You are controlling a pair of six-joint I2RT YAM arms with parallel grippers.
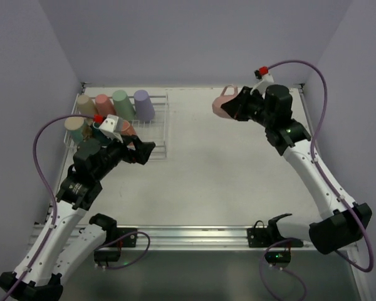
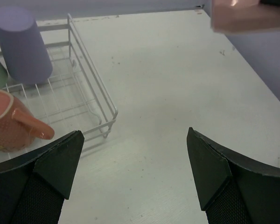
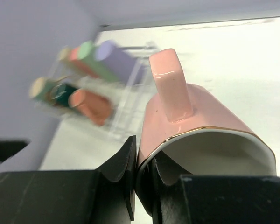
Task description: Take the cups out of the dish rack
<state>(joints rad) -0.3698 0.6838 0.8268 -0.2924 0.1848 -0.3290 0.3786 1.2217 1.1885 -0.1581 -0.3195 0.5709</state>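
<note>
The wire dish rack [image 1: 160,135] sits at the table's back left and holds several cups: beige [image 1: 86,103], salmon [image 1: 104,104], mint green [image 1: 123,104] and lilac [image 1: 144,104] tumblers in the back row. A salmon mug [image 2: 9,122] lies in the front row. My left gripper [image 1: 145,150] is open and empty, just left of the rack's front right corner. My right gripper [image 1: 233,108] is shut on the rim of a pink mug [image 1: 223,104], held above the table at the back right; the mug also shows in the right wrist view [image 3: 196,116].
Purple walls close in the back and both sides. A metal rail [image 1: 194,235] runs along the near edge. The rack's right rim [image 2: 91,70] stands beside my left fingers.
</note>
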